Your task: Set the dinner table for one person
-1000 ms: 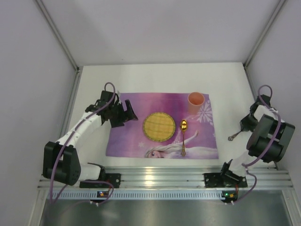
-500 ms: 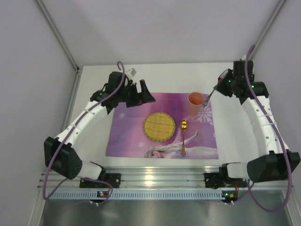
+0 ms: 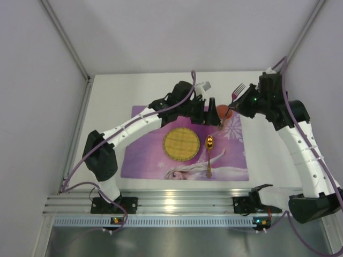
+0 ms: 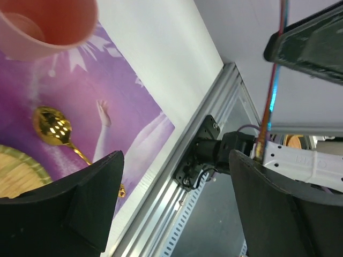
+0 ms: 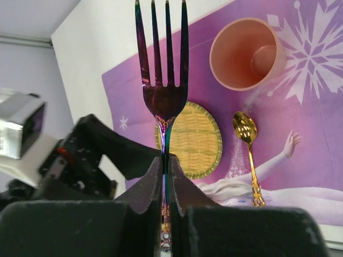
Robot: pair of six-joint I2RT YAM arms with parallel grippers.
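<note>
On the white dinner table [image 3: 115, 99] lies a purple placemat [image 3: 147, 160] with a woven yellow plate [image 3: 181, 143], a gold spoon [image 3: 209, 152] and a pink cup [image 3: 225, 111]. My left gripper [image 3: 211, 111] reaches across the mat and hovers right beside the cup [image 4: 48, 21], open, with nothing between its fingers [image 4: 75, 209]. My right gripper [image 3: 239, 103] is shut on the handle of an iridescent fork [image 5: 163, 80], held in the air with its tines up over the mat's back right corner. The cup [image 5: 246, 53] and spoon [image 5: 245, 140] lie below it.
Both arms crowd the space around the cup, the left arm's wrist [image 5: 86, 155] close beneath the fork. The aluminium rail [image 3: 182, 203] runs along the near edge. White walls enclose the table on three sides.
My left arm has swung right along the mat's back edge to the cup, its jaws narrowing slightly. My right arm has shifted a little left with the fork, which now points up.
</note>
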